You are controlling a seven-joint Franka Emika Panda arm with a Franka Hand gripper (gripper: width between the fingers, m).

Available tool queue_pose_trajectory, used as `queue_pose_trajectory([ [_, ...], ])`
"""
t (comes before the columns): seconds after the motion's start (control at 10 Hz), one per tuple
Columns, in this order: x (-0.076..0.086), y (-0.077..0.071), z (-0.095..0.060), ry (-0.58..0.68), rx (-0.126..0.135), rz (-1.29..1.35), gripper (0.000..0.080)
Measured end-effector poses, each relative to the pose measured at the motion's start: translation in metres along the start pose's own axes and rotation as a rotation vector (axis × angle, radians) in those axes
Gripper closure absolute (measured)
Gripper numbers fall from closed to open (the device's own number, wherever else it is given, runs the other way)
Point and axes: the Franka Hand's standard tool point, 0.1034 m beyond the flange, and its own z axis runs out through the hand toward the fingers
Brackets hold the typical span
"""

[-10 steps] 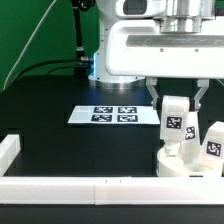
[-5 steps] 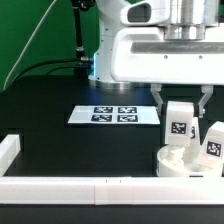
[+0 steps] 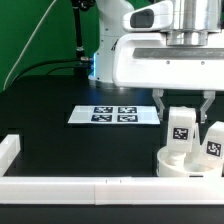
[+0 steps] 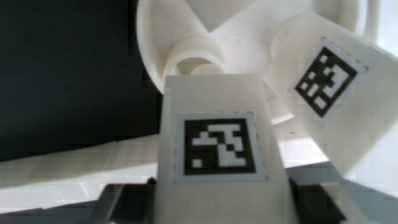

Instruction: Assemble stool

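My gripper is shut on a white block leg with a black-and-white tag and holds it upright, its lower end at the round white seat near the exterior view's right edge. A second leg stands tilted on the seat just right of it. In the wrist view the held leg fills the middle between the dark fingers, the gripper at its top end. Beyond it I see the seat with a round socket, and the second leg. The third leg is mostly hidden behind the held leg in the exterior view.
The marker board lies flat on the black table left of the seat. A long white border bar runs along the front edge and another at the left. The arm's base and cables stand behind.
The gripper has moved down and slightly to the exterior view's right with the leg in it, bringing the leg's lower end to the seat. The second leg and seat have not moved.
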Motion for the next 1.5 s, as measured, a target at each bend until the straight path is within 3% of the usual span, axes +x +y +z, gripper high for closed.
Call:
queue_pose_trajectory([
  [0.3,0.001,0.002,-0.001,0.001,0.0,0.001,0.0462],
  [1.0,-0.01,0.004,0.017,-0.016,-0.016,-0.006,0.0462],
  [1.5,-0.006,0.001,0.02,0.02,-0.011,-0.013,0.0462],
])
